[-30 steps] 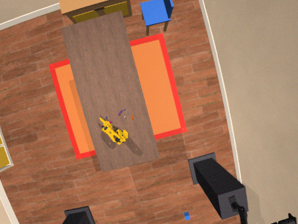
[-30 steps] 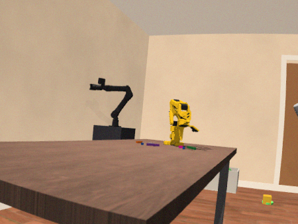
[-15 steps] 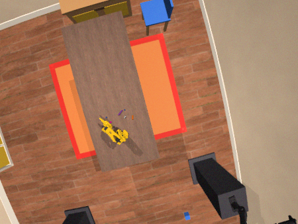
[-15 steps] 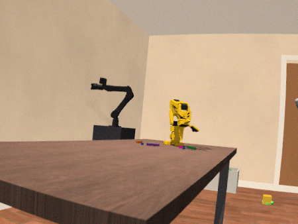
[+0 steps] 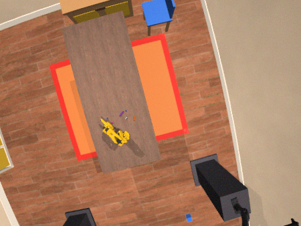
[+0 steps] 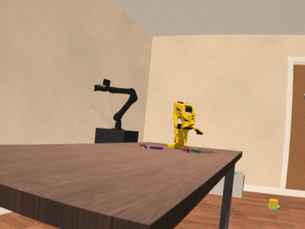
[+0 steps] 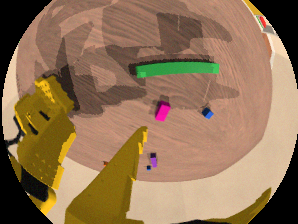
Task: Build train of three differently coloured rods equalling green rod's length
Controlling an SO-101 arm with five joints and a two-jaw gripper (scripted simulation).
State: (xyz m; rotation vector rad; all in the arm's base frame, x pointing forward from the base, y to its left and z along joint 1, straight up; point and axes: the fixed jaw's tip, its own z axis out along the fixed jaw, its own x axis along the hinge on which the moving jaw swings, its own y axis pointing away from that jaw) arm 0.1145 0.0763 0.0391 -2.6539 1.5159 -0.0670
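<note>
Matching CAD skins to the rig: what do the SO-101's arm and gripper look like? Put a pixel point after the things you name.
Glossy-free yellow arm (image 5: pixel 114 135) (image 6: pixel 181 127) with black blocky motor sections; the yellow gripper (image 7: pixel 107 127) has long, tapering, angular jaws with stepped edges.

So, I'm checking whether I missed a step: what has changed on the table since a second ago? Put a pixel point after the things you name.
Nothing visibly moved: the yellow robot arm's open gripper (image 7: pixel 102 117) holds nothing, and the long green rod (image 7: pixel 177 69) and short magenta rod (image 7: pixel 162 111) look unmoved.
</note>
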